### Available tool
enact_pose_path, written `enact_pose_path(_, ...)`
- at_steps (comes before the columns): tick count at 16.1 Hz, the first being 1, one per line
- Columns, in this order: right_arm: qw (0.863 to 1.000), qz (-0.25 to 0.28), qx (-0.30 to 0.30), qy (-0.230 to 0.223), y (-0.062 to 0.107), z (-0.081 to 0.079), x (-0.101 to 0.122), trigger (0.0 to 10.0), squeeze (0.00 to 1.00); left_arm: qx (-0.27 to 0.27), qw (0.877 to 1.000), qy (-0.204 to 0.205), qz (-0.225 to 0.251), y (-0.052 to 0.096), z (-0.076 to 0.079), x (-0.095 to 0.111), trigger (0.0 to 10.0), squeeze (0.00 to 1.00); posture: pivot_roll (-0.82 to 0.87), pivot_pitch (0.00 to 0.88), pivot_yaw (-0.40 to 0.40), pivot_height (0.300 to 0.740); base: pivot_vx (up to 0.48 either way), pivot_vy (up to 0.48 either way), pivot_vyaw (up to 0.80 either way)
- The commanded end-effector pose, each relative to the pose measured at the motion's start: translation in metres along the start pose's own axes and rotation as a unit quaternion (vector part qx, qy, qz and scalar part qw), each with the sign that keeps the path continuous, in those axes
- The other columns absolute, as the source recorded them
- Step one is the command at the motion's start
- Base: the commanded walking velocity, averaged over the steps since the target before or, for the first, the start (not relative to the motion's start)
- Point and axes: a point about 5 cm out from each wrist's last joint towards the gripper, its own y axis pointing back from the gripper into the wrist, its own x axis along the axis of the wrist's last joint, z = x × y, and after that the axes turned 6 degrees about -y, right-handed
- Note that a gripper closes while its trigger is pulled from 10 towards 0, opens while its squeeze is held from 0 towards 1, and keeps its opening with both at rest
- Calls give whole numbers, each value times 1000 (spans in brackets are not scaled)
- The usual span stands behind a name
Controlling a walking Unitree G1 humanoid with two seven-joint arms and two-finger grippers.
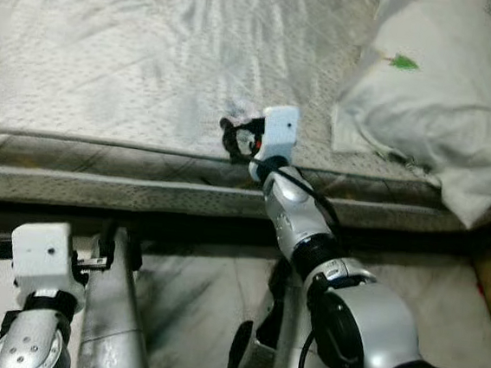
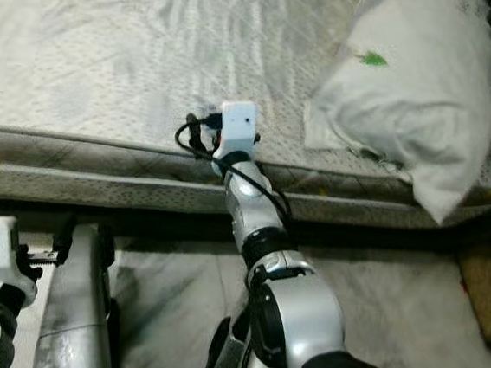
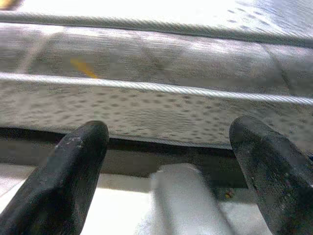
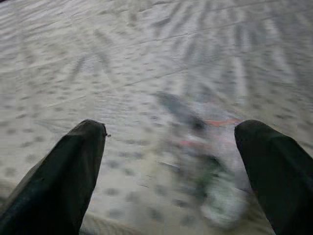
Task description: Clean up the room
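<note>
The right gripper (image 4: 171,161) is stretched out over the near edge of the pale, quilted mattress (image 1: 153,62), its jaws released and spread wide. In the right wrist view a small crumpled wrapper of clear plastic with red and green print (image 4: 210,161) lies on the mattress between and just ahead of the two black fingers (image 4: 63,181), nearer to one of them than the other. It is blurred, so I cannot tell whether the fingertips touch it. Its long axis seems to run roughly along the reach of the fingers, slightly slanted, not across the gap. From the head views the gripper sits close to the mattress edge, with the white pillow with a small green leaf print (image 1: 429,89) well apart on the robot's right.

The left gripper (image 3: 166,161) hangs low beside the bed, jaws also apart, facing the corded side wall of the mattress; it is much farther from the wrapper.

By my judgement the right arm is the one for the pick, and it needs a small sideways shift to centre the wrapper before the jaws close on it.
</note>
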Motion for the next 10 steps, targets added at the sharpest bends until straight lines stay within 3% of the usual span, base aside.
enact_pose_path(1, 1000, 7, 24, -9, -5, -20, 4, 10000, 0, 6, 1000, -1, -10, 2, -1, -3, 10000, 0, 285, 241, -206, 483, 0, 0, 800)
enact_pose_path(3, 1000, 8, 19, -6, -4, -19, 2, 10000, 0, 4, 1000, -1, -8, 0, 0, -3, 10000, 0, 284, 233, -205, 483, 0, 0, 800)
enact_pose_path(10, 998, -7, -25, 50, -2, -14, -4, 10000, 0, 6, 1000, -20, 2, 4, 2, 4, 10000, 0, 295, 257, -204, 483, 0, 0, 0)
